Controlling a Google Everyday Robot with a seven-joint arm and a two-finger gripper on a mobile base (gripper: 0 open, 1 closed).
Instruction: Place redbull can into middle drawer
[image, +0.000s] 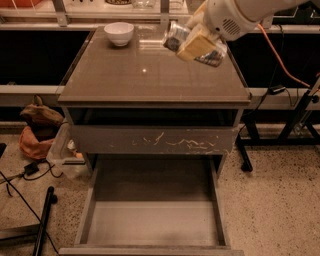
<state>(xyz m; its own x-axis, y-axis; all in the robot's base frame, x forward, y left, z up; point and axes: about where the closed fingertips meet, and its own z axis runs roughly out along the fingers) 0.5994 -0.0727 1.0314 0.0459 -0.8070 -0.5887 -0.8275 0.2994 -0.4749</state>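
Note:
The redbull can (174, 36), slim and silver, is held tilted in the air above the right rear part of the cabinet top. My gripper (196, 46), on the white arm coming in from the upper right, is shut on the can's middle with its tan fingers (200, 43). The middle drawer (150, 222) is pulled out wide open at the bottom of the view, with a bare flat grey-brown floor. It lies well below and in front of the can.
A white bowl (119, 32) stands at the back left of the cabinet top (130, 80). A scratched drawer front (155, 140) sits above the open drawer. A red-brown bag (37, 130), cables and a black pole (42, 220) lie on the floor at left; a black stand and an orange cable are at right.

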